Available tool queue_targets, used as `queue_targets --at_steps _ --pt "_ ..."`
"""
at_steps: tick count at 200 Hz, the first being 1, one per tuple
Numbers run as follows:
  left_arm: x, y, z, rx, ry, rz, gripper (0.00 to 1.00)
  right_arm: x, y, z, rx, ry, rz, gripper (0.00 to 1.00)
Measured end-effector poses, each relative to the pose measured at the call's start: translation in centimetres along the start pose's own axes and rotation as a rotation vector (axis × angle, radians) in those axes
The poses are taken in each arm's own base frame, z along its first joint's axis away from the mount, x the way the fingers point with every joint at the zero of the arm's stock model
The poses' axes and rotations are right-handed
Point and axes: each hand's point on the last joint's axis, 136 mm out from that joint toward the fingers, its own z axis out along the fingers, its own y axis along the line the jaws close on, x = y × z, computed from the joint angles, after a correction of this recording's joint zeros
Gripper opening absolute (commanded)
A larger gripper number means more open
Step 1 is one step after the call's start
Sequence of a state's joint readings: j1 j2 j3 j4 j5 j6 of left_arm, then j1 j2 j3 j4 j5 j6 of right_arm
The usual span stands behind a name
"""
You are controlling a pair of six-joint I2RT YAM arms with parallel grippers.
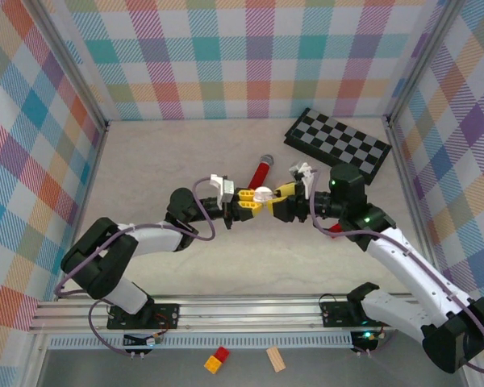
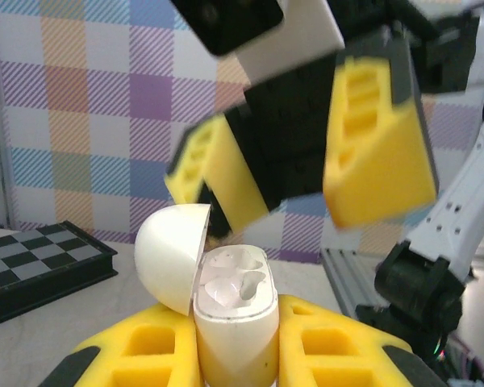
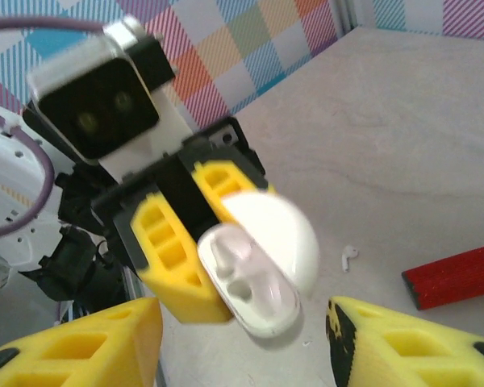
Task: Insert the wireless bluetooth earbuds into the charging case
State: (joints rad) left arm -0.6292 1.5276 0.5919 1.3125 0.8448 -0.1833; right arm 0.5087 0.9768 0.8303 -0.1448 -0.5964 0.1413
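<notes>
Left pincer [image 1: 246, 201] clamps the open charging case [image 2: 234, 314], wells facing the right pincer [image 3: 250, 347], which is spread wide and empty just opposite. One earbud [image 3: 349, 258] lies on the counter [image 3: 403, 145] below.

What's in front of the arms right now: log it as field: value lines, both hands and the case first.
left hand: shut on the charging case, holding it off the table
lid: hinged open; the wells look empty
right hand: open, facing the case, holding nothing
earbud: one white bud lying loose on the table
other items: red microphone, chessboard
</notes>
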Motion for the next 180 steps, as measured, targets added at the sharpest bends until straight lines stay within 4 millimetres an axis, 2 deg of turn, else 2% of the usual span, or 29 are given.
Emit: queue_targets --at_steps 16,60,94,124,149,180 --pt "-0.9 -0.1 0.0 -0.005 -0.018 -0.036 0.00 0.2 0.1 0.1 -0.014 0.002 0.001 0.53" --pt "-2.9 -0.7 -0.1 0.001 -0.055 -0.106 0.00 -1.0 0.7 0.5 -0.063 -0.038 -0.009 0.46" --pt "-3.6 -0.7 0.1 0.011 -0.066 -0.149 0.00 -2.0 1.2 1.0 -0.124 -0.068 -0.001 0.34" --pt "-4.3 -0.6 0.3 0.015 -0.079 -0.181 0.00 -2.6 1.7 0.9 -0.163 -0.086 0.002 0.19" --pt "-4.8 -0.5 0.3 0.016 -0.087 -0.195 0.00 -3.0 1.7 0.8 -0.169 -0.104 -0.008 0.09" --pt "-5.1 -0.7 0.5 0.032 -0.085 -0.215 0.13 -3.1 1.9 0.4 -0.169 -0.127 -0.030 0.04"
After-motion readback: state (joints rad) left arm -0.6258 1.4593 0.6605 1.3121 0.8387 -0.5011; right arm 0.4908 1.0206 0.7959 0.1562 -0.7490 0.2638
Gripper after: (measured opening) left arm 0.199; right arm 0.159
